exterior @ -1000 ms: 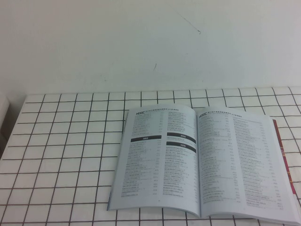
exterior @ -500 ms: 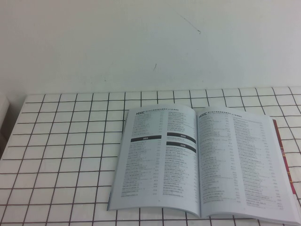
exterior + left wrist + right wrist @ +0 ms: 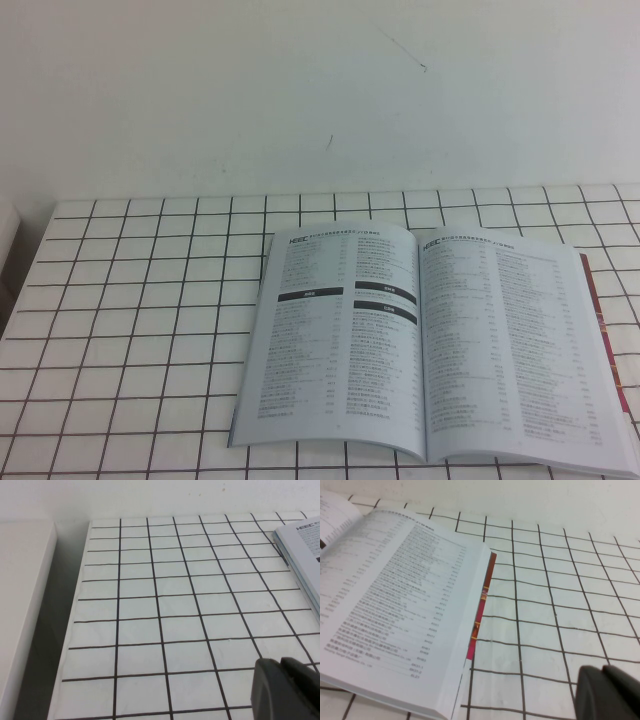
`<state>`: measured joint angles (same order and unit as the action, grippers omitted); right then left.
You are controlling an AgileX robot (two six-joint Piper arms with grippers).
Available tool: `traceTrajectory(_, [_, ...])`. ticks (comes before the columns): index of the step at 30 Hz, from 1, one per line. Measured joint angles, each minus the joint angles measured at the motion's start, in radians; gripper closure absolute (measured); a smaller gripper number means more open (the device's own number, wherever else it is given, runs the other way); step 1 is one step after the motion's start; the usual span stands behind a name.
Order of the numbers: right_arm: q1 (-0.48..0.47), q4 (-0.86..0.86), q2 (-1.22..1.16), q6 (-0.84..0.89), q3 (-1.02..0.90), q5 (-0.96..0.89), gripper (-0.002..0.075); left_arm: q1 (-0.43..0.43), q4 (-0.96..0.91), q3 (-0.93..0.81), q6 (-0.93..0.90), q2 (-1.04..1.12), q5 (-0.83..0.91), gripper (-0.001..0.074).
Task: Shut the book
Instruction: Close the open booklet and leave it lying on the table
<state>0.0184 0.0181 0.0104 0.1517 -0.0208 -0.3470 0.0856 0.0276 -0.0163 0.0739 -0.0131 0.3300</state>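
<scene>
Your book (image 3: 430,345) lies open and flat on the gridded table (image 3: 140,300), in the lower right of the high view, its right page running almost to the frame's edge. You see no arm in that view.

The left gripper (image 3: 287,690) shows only as a dark part at the margin of its wrist view. It hangs over bare grid squares, well apart from the book (image 3: 305,550), of which you get only one corner with a bit of printed heading. You cannot tell whether this gripper is released or clenched; it grasps nothing you can see.

The right gripper (image 3: 607,692) is likewise a dark part at the margin of its own view, above bare squares near the book's (image 3: 395,595) right-hand page. Its state cannot be told either.

The right wrist view gives you the red cover edge (image 3: 481,610) sticking out beneath the stacked pages, which the high view shows only as a thin strip (image 3: 600,330). The left wrist view best shows a white ledge (image 3: 20,605) beside the table, with a shadowed gap between them.
</scene>
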Motion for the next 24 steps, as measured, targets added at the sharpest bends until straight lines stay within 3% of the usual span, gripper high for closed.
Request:
traceTrajectory(19, [0.000, 0.000, 0.000, 0.006, 0.000, 0.000, 0.0729, 0.000, 0.000, 0.000, 0.000, 0.000, 0.000, 0.0738])
traceTrajectory(24, [0.000, 0.000, 0.000, 0.007, -0.009, 0.092, 0.0729, 0.000, -0.002, -0.006, 0.000, 0.000, -0.099, 0.0738])
